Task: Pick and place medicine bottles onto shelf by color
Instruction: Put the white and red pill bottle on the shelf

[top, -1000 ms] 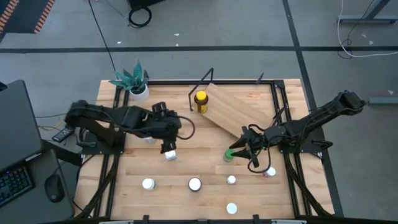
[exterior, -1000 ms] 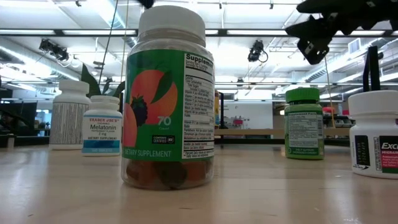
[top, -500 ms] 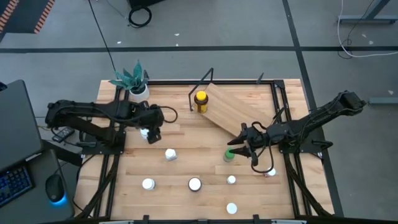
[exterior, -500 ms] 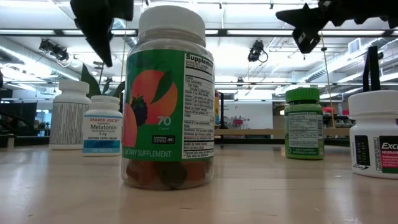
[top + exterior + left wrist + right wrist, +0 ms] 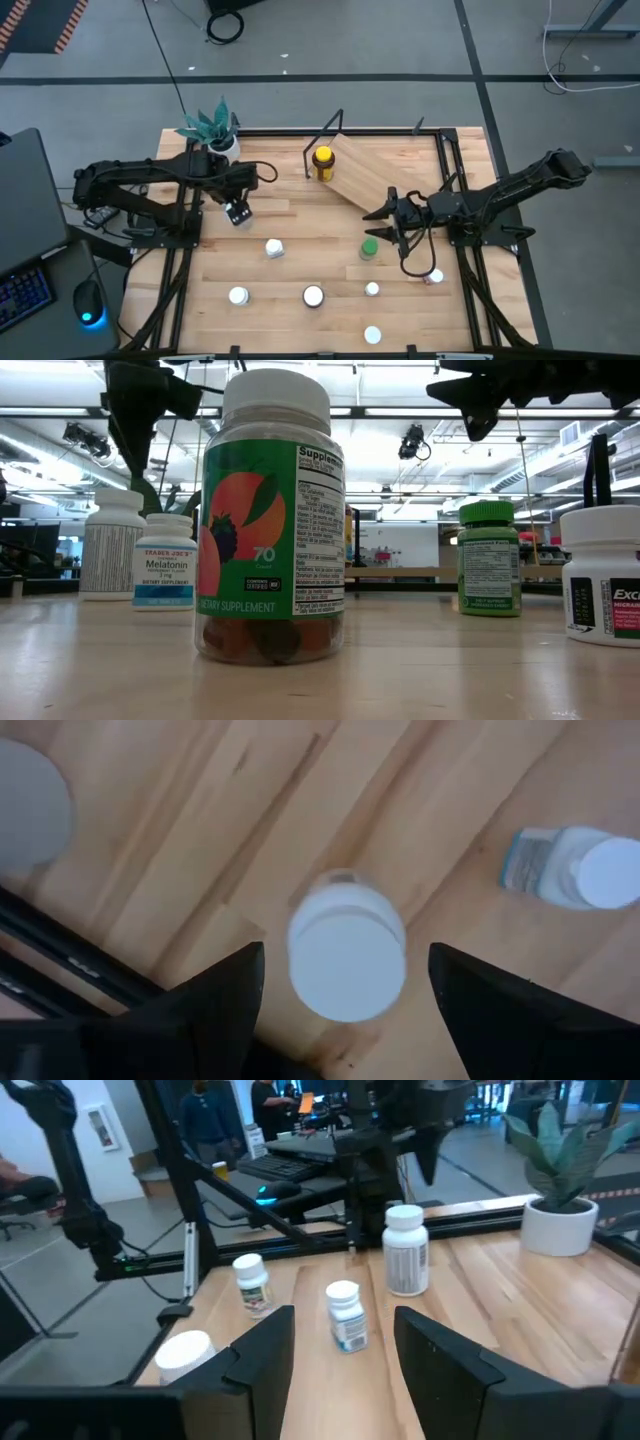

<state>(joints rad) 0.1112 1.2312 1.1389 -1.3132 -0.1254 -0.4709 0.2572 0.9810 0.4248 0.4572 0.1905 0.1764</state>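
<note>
Only the amber bottle (image 5: 322, 163) sits on the shelf (image 5: 385, 180); my left gripper (image 5: 345, 1010) is spread over a white bottle (image 5: 346, 957), right gripper (image 5: 345, 1345) spread and empty, most bottles left on the table.

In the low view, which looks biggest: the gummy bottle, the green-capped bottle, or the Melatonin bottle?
1. Gummy bottle, though it stands nearest the camera, so true size is unsure.
2. Green-capped bottle.
3. Melatonin bottle, which looks only a little smaller than the green-capped one.

The left gripper (image 5: 238, 211) hangs at nine o'clock, fingers spread, pointing down. The right gripper (image 5: 375, 214) reaches from three o'clock toward centre, fingers apart, holding nothing.
</note>
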